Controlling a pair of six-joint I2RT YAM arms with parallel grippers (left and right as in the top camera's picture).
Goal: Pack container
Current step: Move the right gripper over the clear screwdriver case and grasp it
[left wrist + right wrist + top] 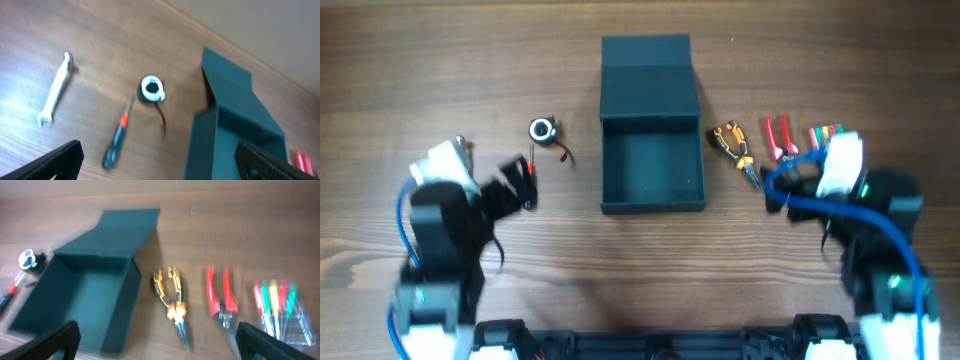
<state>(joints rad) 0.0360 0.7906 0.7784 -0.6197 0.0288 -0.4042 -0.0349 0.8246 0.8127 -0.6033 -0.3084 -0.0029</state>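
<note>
Container [652, 165] at frame centre, lid thrown back, cavity bare. Found nothing packed yet. Left of it: wrench [55, 90], screwdriver [117, 137], reel [151, 88]. Right of it: pliers [172, 302], red cutters [221, 295], bagged drivers [275, 305]. Left gripper [157, 155], right gripper [157, 332]: spread wide, empty.

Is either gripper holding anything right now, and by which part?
Nothing is held: the left gripper and the right gripper are both open, with nothing between their fingers.
</note>
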